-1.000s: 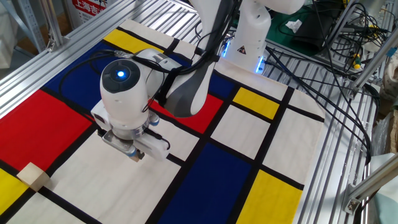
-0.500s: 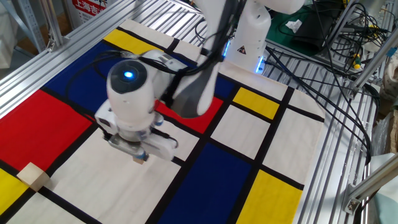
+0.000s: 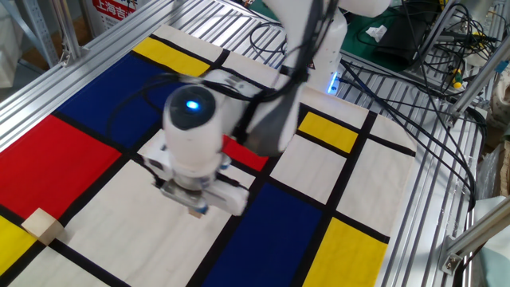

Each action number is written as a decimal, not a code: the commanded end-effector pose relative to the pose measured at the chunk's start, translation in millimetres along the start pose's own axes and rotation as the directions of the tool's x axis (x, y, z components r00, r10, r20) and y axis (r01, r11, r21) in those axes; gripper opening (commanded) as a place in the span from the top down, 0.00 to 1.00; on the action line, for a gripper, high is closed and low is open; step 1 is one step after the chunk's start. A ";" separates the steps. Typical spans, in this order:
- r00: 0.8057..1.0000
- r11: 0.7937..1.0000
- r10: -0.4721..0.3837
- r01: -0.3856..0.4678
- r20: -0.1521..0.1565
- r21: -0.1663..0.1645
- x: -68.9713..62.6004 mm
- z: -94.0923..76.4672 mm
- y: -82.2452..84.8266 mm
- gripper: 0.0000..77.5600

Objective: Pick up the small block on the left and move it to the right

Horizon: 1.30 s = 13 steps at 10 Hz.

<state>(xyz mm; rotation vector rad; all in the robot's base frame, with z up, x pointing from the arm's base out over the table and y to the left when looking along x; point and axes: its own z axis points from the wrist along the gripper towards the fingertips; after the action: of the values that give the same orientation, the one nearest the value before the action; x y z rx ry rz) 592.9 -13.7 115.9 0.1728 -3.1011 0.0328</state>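
Note:
My gripper (image 3: 194, 210) hangs under the white wrist, low over the white panel next to the black line at the middle of the mat. It is blurred by motion. A tiny light-brown piece, the small block (image 3: 194, 212), shows between the fingertips, so the gripper is shut on it and carries it just above the mat. The wrist hides most of the fingers.
A larger, paler wooden block (image 3: 44, 226) lies at the front left on the mat's white and yellow panels. The robot base (image 3: 319, 48) stands at the back. Aluminium rails frame the table, and cables lie at the right.
The arm has moved steadily to the right and slightly towards the front, carrying the small block from the left white panel towards the blue one. The larger block has not moved.

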 end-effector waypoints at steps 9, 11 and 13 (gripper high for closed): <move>0.981 0.974 0.191 -0.191 -0.007 -0.121 45.3 7.5 129.4 0.98; 0.978 0.972 0.207 -0.206 -0.001 -0.109 44.3 8.9 128.3 0.98; 0.979 0.974 0.205 -0.204 0.004 -0.104 42.6 9.9 127.3 0.98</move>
<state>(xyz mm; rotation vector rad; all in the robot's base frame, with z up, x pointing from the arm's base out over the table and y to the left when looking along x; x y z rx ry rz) 534.7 109.0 105.5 -0.1360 -3.1048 -0.1415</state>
